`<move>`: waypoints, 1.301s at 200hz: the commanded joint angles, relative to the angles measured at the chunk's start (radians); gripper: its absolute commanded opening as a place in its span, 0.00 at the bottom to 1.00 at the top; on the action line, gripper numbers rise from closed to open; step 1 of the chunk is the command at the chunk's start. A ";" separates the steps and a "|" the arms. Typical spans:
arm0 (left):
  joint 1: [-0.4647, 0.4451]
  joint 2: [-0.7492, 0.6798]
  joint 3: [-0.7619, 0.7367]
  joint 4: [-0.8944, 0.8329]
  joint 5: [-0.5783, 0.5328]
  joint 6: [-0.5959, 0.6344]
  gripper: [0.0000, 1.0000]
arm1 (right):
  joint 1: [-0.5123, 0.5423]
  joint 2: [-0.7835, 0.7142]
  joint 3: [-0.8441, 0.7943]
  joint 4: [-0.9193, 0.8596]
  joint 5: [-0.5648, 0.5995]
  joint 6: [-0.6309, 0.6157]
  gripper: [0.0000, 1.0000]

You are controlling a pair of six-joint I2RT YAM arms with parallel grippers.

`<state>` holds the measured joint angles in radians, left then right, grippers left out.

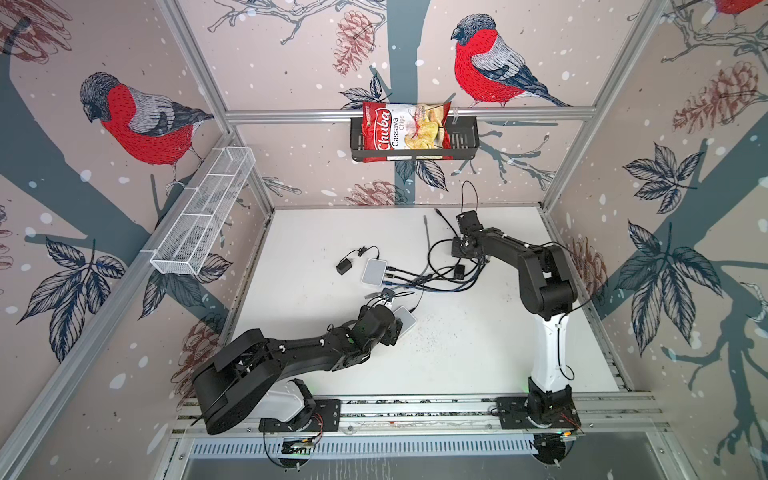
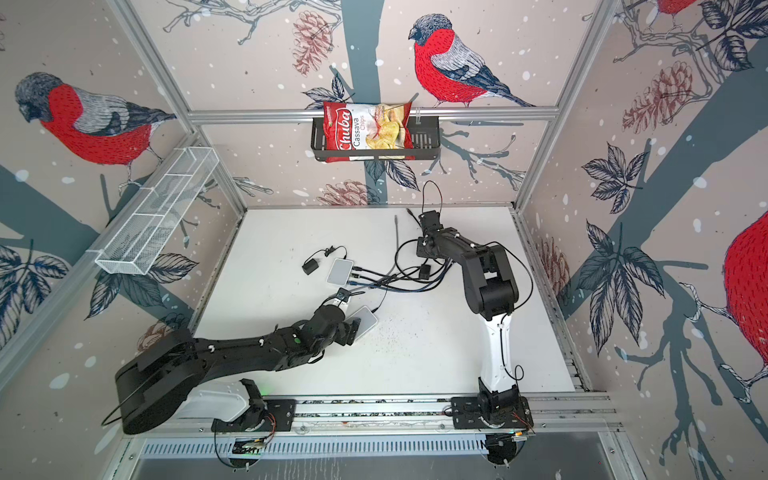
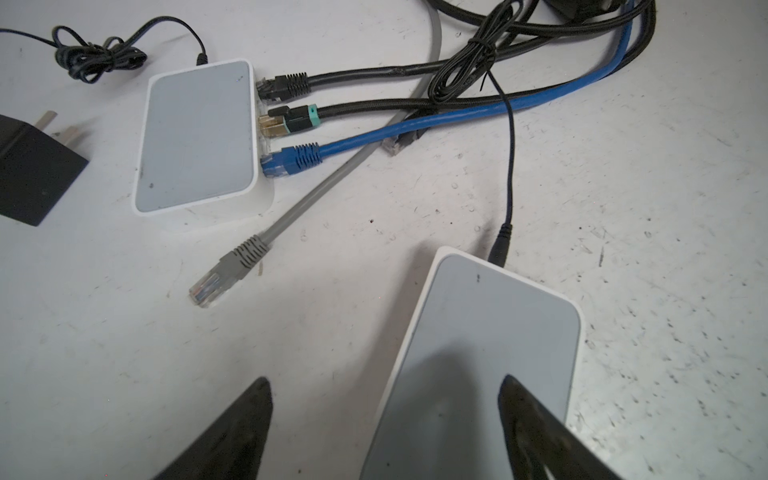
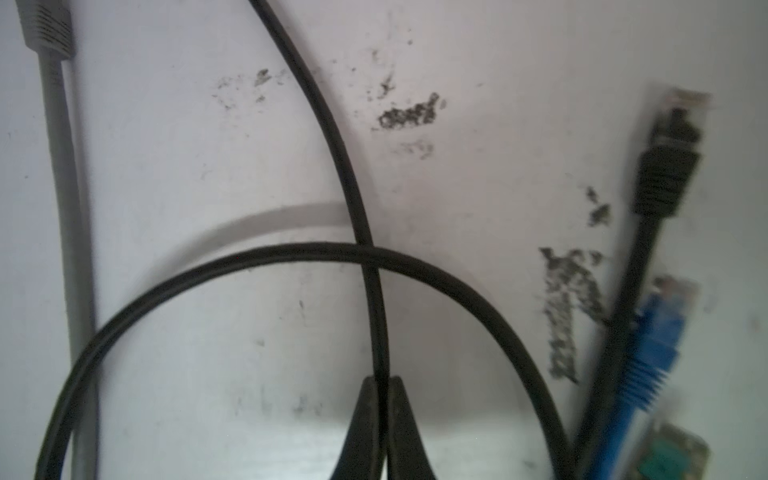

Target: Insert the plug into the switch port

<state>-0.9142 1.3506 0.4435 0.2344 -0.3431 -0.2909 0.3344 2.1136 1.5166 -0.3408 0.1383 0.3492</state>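
Observation:
Two white switches lie on the table. The near switch (image 3: 478, 353) (image 1: 409, 319) has a thin black power lead in its far end. My left gripper (image 3: 384, 386) (image 1: 400, 329) hovers open over the near switch, with one finger above its top and the other beside it. The far switch (image 3: 195, 133) (image 1: 374, 271) has black, green-collared and blue plugs in its ports. A loose grey plug (image 3: 216, 278) lies between the switches. My right gripper (image 4: 382, 380) (image 1: 461, 248) is shut on a looping black cable (image 4: 332, 124). Loose black (image 4: 673, 145) and blue (image 4: 660, 332) plugs lie beside it.
A black power adapter (image 3: 29, 178) (image 1: 344, 266) sits left of the far switch. A tangle of cables (image 1: 440, 276) spreads between the far switch and the right arm. A chips bag (image 1: 405, 126) sits in a basket on the back wall, and a wire shelf (image 1: 203, 216) hangs on the left wall.

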 commanded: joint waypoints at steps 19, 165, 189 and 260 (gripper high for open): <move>0.002 -0.010 -0.006 0.025 -0.016 -0.004 0.84 | -0.016 -0.134 -0.078 0.097 0.011 0.020 0.00; 0.005 -0.023 -0.034 0.051 -0.027 -0.002 0.84 | -0.093 -0.397 -0.469 0.274 -0.006 0.138 0.01; 0.005 -0.028 -0.040 0.050 -0.031 -0.005 0.84 | -0.106 -0.350 -0.478 0.278 -0.069 0.143 0.03; 0.005 -0.047 -0.055 0.063 -0.044 -0.006 0.84 | -0.097 -0.321 -0.440 0.250 -0.133 0.009 0.26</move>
<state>-0.9115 1.3128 0.3939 0.2573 -0.3698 -0.2913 0.2287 1.8111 1.0519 -0.0990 0.0406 0.4530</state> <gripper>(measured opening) 0.845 0.227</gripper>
